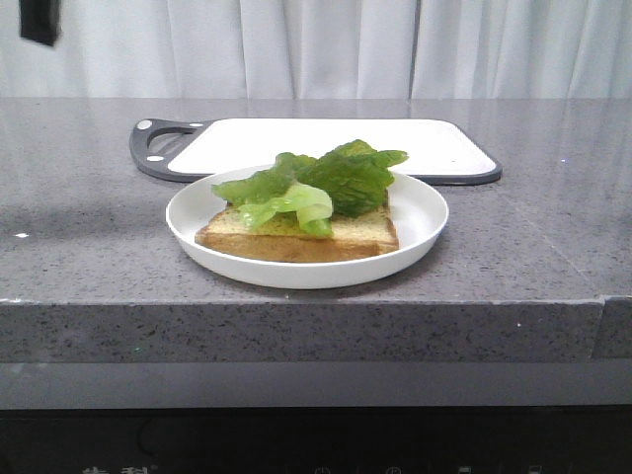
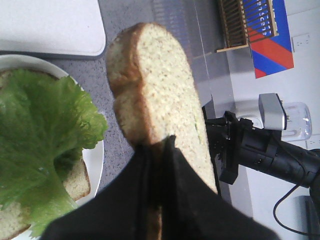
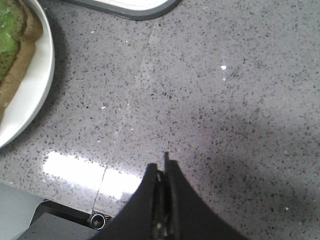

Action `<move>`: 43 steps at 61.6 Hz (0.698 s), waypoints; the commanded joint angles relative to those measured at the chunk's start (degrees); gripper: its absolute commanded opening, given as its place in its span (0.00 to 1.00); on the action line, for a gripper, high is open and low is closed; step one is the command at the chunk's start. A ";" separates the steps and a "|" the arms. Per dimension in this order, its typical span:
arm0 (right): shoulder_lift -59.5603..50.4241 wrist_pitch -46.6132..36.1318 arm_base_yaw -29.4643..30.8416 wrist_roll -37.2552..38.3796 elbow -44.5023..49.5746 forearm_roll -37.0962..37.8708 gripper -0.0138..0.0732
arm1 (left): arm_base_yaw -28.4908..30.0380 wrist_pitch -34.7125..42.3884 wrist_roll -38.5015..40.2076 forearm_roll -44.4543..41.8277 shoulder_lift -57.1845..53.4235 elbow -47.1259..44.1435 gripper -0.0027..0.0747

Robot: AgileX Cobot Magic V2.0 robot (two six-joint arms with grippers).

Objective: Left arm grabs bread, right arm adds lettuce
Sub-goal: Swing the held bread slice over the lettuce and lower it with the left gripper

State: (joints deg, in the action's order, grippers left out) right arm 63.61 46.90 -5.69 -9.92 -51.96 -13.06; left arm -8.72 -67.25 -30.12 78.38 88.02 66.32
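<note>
Two slices of bread are in play: one thick tan slice with a brown crust (image 2: 160,90) is pinched by its lower edge between my left gripper's (image 2: 159,150) black fingers, held in the air off the side of the round white plate (image 1: 420,212). The other square slice (image 1: 296,237) lies flat on that plate with the ruffled bright green lettuce (image 1: 316,183) spread over it, some leaves reaching past the bread's far edge toward the plate's rim.

My right gripper (image 3: 162,165) hovers over bare speckled grey countertop (image 3: 225,100), its pointed black fingers pressed together with nothing between them. The plate's rim lies well off to one side of it, so there is open stone all around those fingertips. Behind the plate sits a white cutting board with a dark grey frame and handle (image 1: 326,143), its near edge just beyond the plate's far rim.

Only the left wrist view shows the held slice and my right arm (image 2: 265,150) beyond it; the front view shows just a blurred black bit of my left gripper at its top left corner, and the plate near the counter's front edge with bare counter on both sides
</note>
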 commanded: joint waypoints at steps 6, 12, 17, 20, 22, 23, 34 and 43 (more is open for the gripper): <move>-1.42 -2.87 0.32 -0.15 -1.46 -0.21 0.09 | 0.15 -5.25 -0.92 5.18 3.49 1.68 0.01; -1.42 -2.87 0.32 -0.15 -1.46 -0.21 0.09 | 0.15 -4.42 -0.92 3.10 5.27 1.68 0.01; -1.42 -2.87 0.32 -0.15 -1.46 -0.21 0.09 | 0.15 -3.34 -0.92 1.14 6.42 1.68 0.01; -1.42 -2.87 0.32 -0.15 -1.46 -0.21 0.09 | 0.15 -3.09 -0.92 0.55 6.89 1.68 0.01; -1.42 -2.87 0.32 -0.15 -1.46 -0.21 0.09 | 0.15 -3.09 -0.92 0.41 7.15 1.68 0.01; -1.42 -2.87 0.32 -0.15 -1.46 -0.21 0.09 | 0.15 -3.21 -0.92 0.30 7.32 1.68 0.01; -1.42 -2.96 0.32 -0.15 -1.46 -0.21 0.09 | -0.89 -2.99 -0.92 -1.36 8.42 1.68 0.01; -1.42 -3.03 0.32 -0.15 -1.46 -0.21 0.09 | -2.48 -1.64 -0.92 -2.61 9.15 1.68 0.01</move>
State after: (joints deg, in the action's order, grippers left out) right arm 63.61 46.90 -5.69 -9.92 -51.96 -13.06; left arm -9.99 -67.54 -30.69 72.71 99.11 66.32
